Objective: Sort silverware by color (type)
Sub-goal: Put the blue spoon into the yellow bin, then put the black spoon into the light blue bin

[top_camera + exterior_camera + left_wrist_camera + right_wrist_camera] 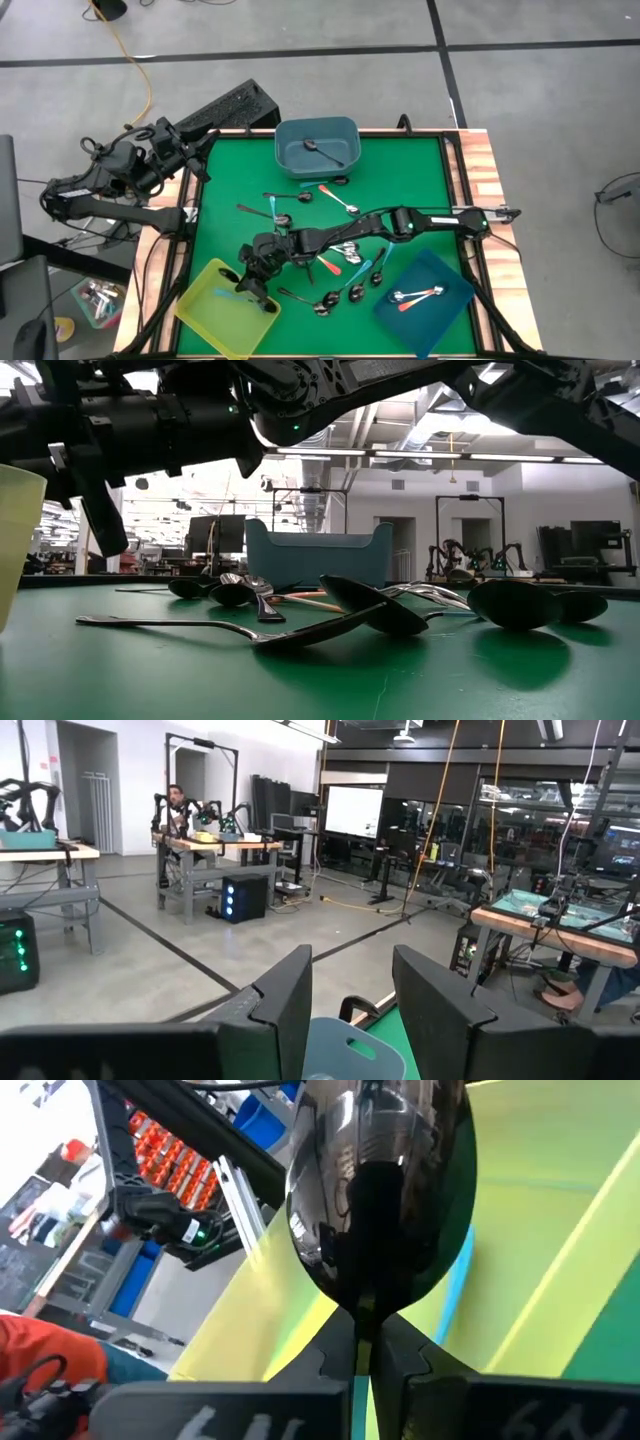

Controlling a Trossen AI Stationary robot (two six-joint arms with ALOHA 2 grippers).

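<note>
My right gripper (pixel 365 1355) reaches across the table to the yellow bin (pixel 225 312) at the near left and is shut on a spoon whose shiny bowl (pixel 380 1190) juts out past the fingertips. Its handle is hidden behind the fingers. A teal-handled spoon (pixel 226 294) lies in the yellow bin. Several loose spoons (pixel 345 262) lie on the green mat in the middle. My left gripper (pixel 350 1010) waits open at the table's far left corner, touching nothing. My right gripper pinches the spoon's narrow neck (pixel 366 1318), just behind the bowl, between its two fingers (pixel 335 1362). The fingers come from the table's right, slanting slightly down, and lie along the spoon. The bowl points away from the gripper and hangs over the yellow bin's inside.
A grey-blue bin (pixel 317 135) at the far middle holds a dark spoon (pixel 322 150). A dark blue bin (pixel 450 300) at the near right holds orange-handled spoons (pixel 415 297). The right arm (pixel 400 222) stretches over the loose spoons. The wooden table edge (pixel 485 170) borders the mat.
</note>
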